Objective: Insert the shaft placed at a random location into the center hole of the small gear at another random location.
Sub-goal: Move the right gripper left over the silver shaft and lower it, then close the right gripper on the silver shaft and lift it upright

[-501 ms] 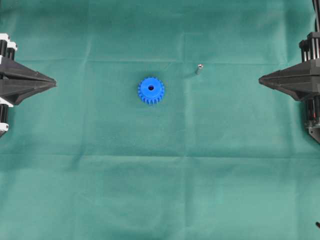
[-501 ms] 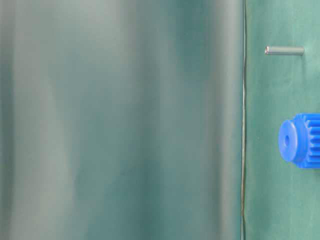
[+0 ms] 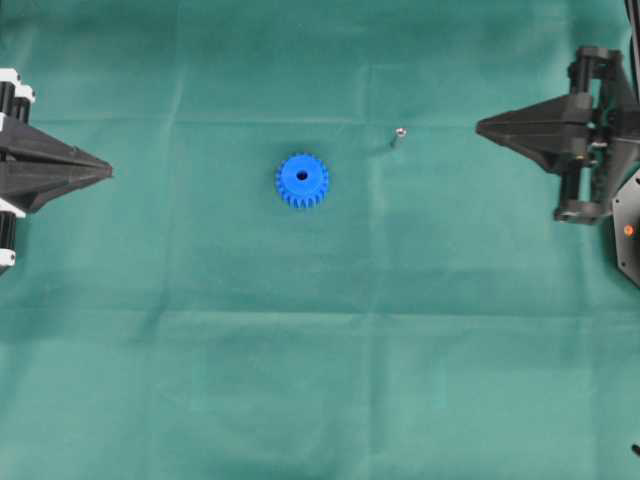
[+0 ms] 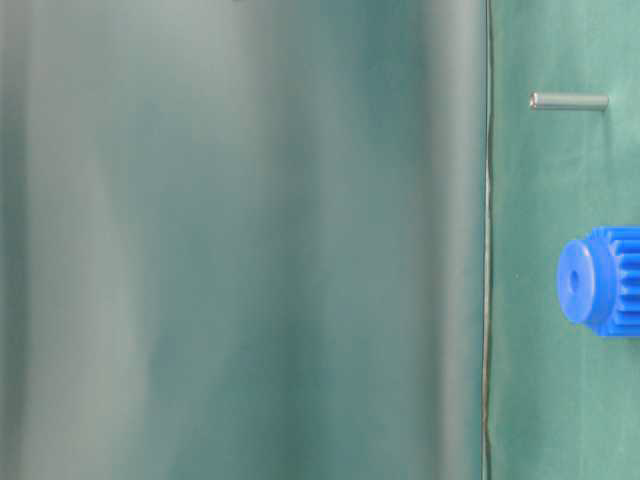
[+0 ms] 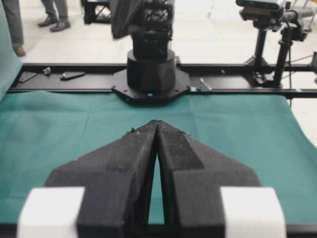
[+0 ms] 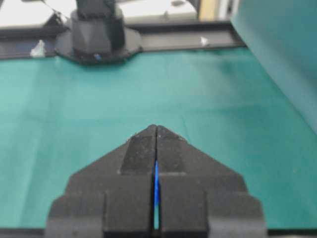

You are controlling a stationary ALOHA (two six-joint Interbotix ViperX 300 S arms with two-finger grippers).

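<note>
Pointing inward, the right gripper [image 3: 480, 126] is fully closed and empty. The shaft [image 3: 398, 134] stands near its tip on the green cloth [image 3: 320, 350]; the small gear [image 3: 302, 180] sits beyond (hidden behind the fingers in the wrist view). The left gripper [image 3: 108, 171], farthest off, is likewise closed, empty.

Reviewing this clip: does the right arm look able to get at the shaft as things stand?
Probably yes. The shaft stands alone on the green cloth, apart from the small gear, with only bare cloth between it and the right gripper. That gripper's fingers are shut, so they would need opening first.
</note>
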